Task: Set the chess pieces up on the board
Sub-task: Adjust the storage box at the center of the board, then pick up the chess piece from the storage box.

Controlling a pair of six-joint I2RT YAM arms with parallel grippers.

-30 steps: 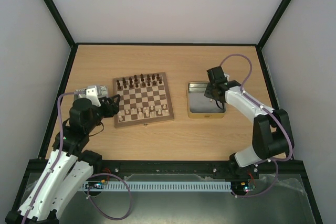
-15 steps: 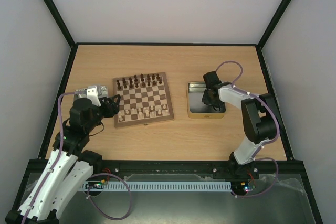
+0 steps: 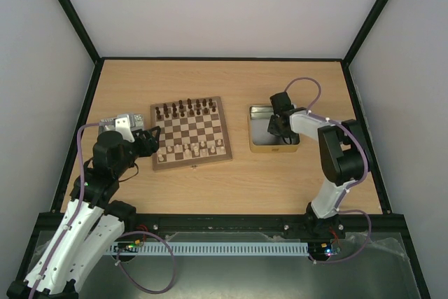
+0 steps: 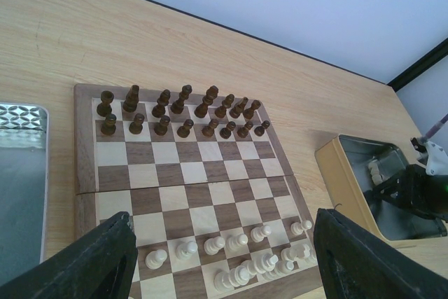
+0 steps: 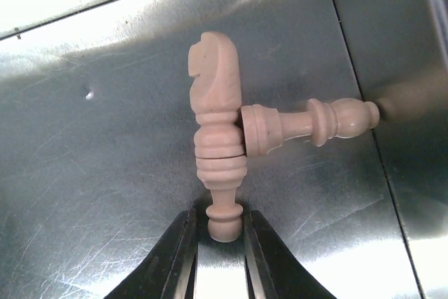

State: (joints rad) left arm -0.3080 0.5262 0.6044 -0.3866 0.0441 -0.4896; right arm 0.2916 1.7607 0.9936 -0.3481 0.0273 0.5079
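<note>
The desk carries the board left of its centre. On the board, the dark pieces fill the two far rows. The cream chess pieces occupy only part of the two near rows, so the cream side is judged incomplete.

A tin lies well apart from the board, off its right edge. A second tin lies just beside the board's left edge.

The left end effector is held at the board's near-left corner with its jaws wide apart and nothing between them.

Over the last second the right arm has been folded in. The right end effector has been brought down into the tin off the board's right edge, and its jaws have been drawn in. A pick-up is therefore judged to be under way, with one more cream piece about to be taken to the board.

In that tin a knight lies flat on the metal floor. A second cream piece lies crosswise to it, its base touching the knight's ringed body. The jaws stand on either side of the head of a third piece, a pawn lying base to base with the knight, with one finger seemingly in contact and a sliver of gap at the other. Whether the piece is already clamped cannot be told.
</note>
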